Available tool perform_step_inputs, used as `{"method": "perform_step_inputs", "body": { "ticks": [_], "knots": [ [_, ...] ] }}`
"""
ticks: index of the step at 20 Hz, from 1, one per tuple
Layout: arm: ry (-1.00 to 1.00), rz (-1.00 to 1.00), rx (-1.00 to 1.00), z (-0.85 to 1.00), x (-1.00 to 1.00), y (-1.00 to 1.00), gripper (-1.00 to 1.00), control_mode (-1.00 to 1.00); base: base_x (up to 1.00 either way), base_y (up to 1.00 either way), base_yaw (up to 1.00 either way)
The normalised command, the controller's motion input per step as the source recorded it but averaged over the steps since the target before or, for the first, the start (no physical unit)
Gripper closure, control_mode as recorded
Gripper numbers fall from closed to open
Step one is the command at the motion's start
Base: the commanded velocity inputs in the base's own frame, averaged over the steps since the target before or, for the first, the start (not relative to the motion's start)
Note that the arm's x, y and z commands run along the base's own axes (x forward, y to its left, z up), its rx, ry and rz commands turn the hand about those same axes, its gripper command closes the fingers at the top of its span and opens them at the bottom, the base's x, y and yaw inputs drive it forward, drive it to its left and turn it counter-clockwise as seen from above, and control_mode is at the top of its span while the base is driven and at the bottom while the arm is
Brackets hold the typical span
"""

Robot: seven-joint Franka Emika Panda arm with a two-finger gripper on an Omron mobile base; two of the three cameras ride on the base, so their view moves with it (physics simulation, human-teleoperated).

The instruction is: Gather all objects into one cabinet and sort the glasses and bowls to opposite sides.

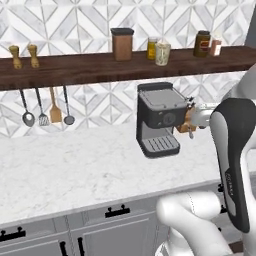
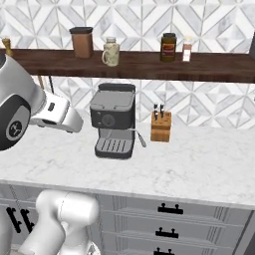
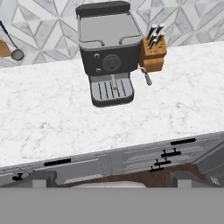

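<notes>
White marble tabletop (image 2: 199, 164) w/ dark grey espresso machine (image 2: 114, 121) near the back wall; wooden knife block (image 2: 161, 126) just right of machine. Wooden shelf (image 2: 149, 64) above machine: brown canister (image 2: 82, 42), cream mug (image 2: 111, 52), jars.

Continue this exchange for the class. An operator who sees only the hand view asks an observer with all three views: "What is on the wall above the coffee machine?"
Observer: A dark wooden shelf runs along the wall above the coffee machine.
Operator: Does anything on it stand just left of the machine?
Observer: A brown canister with a dark lid stands there.
Operator: Any cup up there?
Observer: Yes, a cream cup stands to the right of the canister, in front of a yellow jar.
</notes>
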Motion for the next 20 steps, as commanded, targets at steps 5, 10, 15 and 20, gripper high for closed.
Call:
{"method": "perform_step_inputs", "body": {
  "ticks": [5,10,15,20],
  "knots": [
    [0.0,0.0,0.0,0.0,0.0,0.0,-1.0,1.0,0.43,0.0,0.22],
    [0.0,0.0,0.0,0.0,0.0,0.0,-1.0,1.0,0.43,0.0,0.08],
    [0.0,0.0,0.0,0.0,0.0,0.0,-1.0,1.0,0.26,0.0,0.0],
    [0.0,0.0,0.0,0.0,0.0,0.0,-1.0,1.0,0.33,0.03,-0.01]
  ]
}}
